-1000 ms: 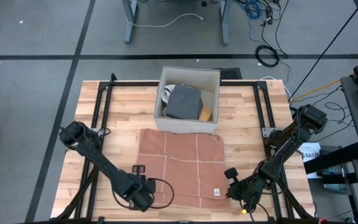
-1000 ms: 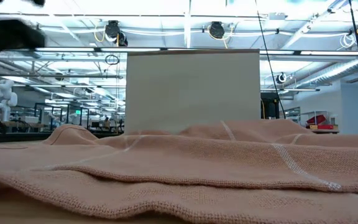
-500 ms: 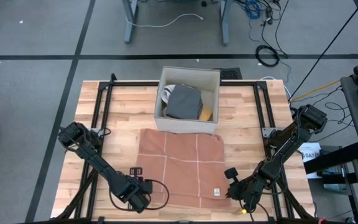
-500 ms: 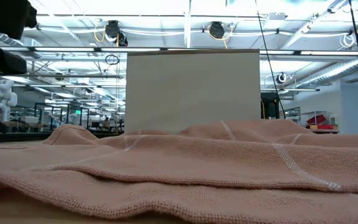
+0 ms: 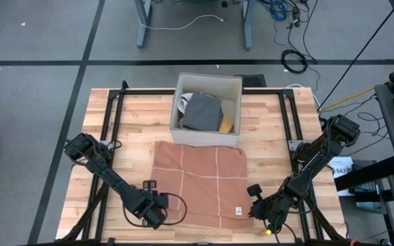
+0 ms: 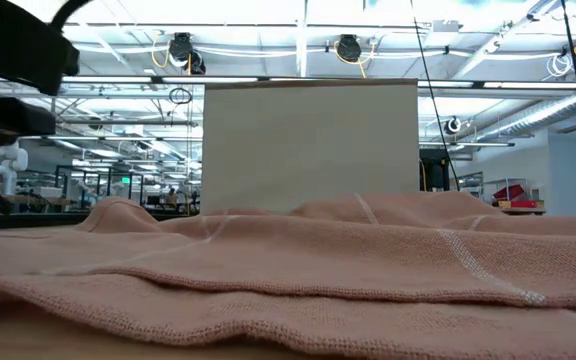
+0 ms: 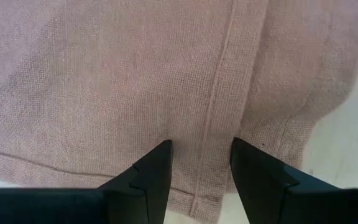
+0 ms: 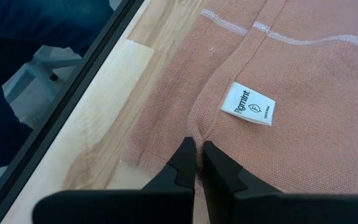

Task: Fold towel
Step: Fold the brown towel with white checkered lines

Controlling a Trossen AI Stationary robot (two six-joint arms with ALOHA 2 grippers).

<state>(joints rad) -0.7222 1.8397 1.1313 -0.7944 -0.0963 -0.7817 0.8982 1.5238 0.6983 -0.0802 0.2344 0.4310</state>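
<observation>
A salmon-pink towel (image 5: 198, 183) with pale stripes lies spread on the wooden table, its near part rumpled in the low view (image 6: 298, 260). My left gripper (image 7: 201, 149) is open over the towel's near left corner (image 5: 157, 205), with one finger on each side of a hem seam. I cannot tell if it touches the cloth. My right gripper (image 8: 197, 155) is shut on the towel by its near right corner (image 5: 250, 207), next to a white label (image 8: 247, 103). My right gripper pinches a raised ridge of the towel (image 8: 196, 127) between its two fingers, close to the near right corner and beside the label. The fingers come in low from the table's right side. The rest of the towel lies on the table.
A cream box (image 5: 207, 102) holding folded grey cloth stands just beyond the towel's far edge and rises behind it in the low view (image 6: 308, 140). A black metal frame (image 5: 115, 102) runs round the table. Bare wood lies to the towel's left and right.
My left gripper has shifted a little at the towel's near left corner and shows larger at the low view's upper left. My right gripper and the towel have kept still.
</observation>
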